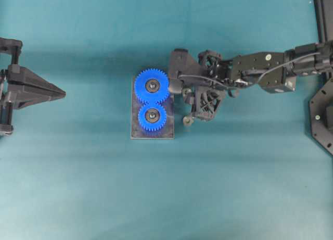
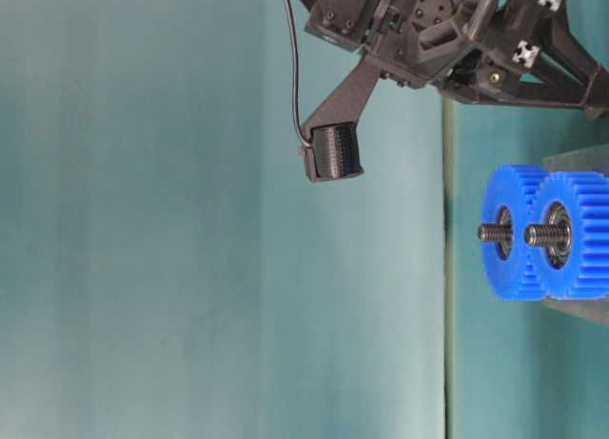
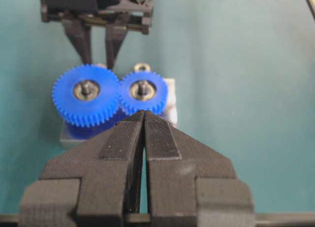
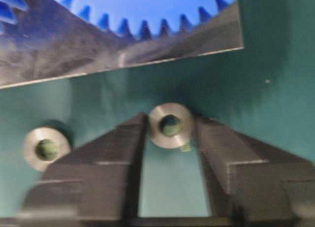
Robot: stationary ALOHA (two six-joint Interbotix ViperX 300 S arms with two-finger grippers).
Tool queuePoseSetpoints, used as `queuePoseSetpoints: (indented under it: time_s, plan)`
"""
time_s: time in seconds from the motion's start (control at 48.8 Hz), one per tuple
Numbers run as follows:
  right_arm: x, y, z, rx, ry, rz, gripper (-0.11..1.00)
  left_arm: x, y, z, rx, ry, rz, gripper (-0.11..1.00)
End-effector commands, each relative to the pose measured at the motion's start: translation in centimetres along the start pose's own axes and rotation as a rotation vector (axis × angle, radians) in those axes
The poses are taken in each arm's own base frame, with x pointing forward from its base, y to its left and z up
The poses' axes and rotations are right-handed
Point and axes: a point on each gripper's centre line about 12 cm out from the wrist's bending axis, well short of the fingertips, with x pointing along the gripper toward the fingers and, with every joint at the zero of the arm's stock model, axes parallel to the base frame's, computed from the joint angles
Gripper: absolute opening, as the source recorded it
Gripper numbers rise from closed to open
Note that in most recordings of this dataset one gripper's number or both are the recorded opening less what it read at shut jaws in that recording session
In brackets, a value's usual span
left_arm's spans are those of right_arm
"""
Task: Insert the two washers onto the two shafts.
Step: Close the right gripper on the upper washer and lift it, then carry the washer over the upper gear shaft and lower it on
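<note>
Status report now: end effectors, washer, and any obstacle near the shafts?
Left end effector shut, idle. Right end effector brackets a washer on the table; grip unconfirmed. Second washer lies beside. Shafts bare, unobstructed.

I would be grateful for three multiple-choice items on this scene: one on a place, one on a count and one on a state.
1. Where is the washer nearest the right wrist camera?
A. held by the left gripper
B. on top of a blue gear
C. between the jaws of the right gripper

2. How many blue gears are mounted?
A. one
B. two
C. three

3. How do the left gripper's jaws stand?
A. shut, empty
B. wide open
C. shut on a gear

Answers:
1. C, since the right wrist view shows a jaw on either side of it.
2. B, since the overhead view shows two meshed gears.
3. A, since the left wrist view shows the tips together with nothing between them.
</note>
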Motion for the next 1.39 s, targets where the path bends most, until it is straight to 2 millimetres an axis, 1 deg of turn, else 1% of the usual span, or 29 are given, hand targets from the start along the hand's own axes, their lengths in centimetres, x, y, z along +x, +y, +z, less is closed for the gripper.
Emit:
queuePoseSetpoints:
  time_s: [0.0, 0.082, 0.123, 0.328, 0.43, 0.594, 0.758, 1.066, 1.209, 1.373]
  plan:
    - [-0.3, -0.3, 0.1, 0.012, 0.006, -0.004, 0.32, 0.0, 0.0, 0.5, 0.003, -0.014, 0.002, 0.01]
    - [-0.6, -0.3, 0.3, 0.012, 0.018, -0.004, 0.32, 0.0, 0.0, 0.5, 0.003, -0.014, 0.002, 0.01]
    - [-1.1, -0.2, 0.7, 0.007, 0.018, -0.003, 0.32, 0.0, 0.0, 0.6, 0.004, -0.017, 0.002, 0.01]
    - [-5.2, 0.0, 3.4, -0.010, 0.002, -0.003, 0.32, -1.0, 0.0, 1.1, 0.002, -0.057, 0.002, 0.01]
    - [-6.7, 0.1, 4.8, -0.017, -0.026, -0.001, 0.32, -1.3, 0.1, 1.0, 0.002, -0.066, 0.005, 0.01]
    - [-7.8, 0.8, 7.0, -0.034, -0.066, 0.005, 0.32, -1.5, 0.1, 1.1, -0.003, -0.071, 0.005, 0.01]
    - [-7.9, 1.1, 9.0, -0.060, -0.103, 0.008, 0.32, -1.5, 0.1, 1.2, -0.003, -0.074, 0.005, 0.01]
    - [-6.5, 1.3, 11.8, -0.128, -0.123, 0.004, 0.32, -1.5, 0.1, 1.1, -0.005, -0.071, 0.005, 0.01]
    - [-6.1, 1.3, 12.4, -0.139, -0.114, 0.004, 0.32, -1.5, 0.1, 1.1, -0.005, -0.072, 0.005, 0.01]
    - [-5.7, 1.3, 11.9, -0.143, -0.062, 0.006, 0.32, -1.5, 0.1, 1.0, -0.003, -0.071, 0.005, 0.01]
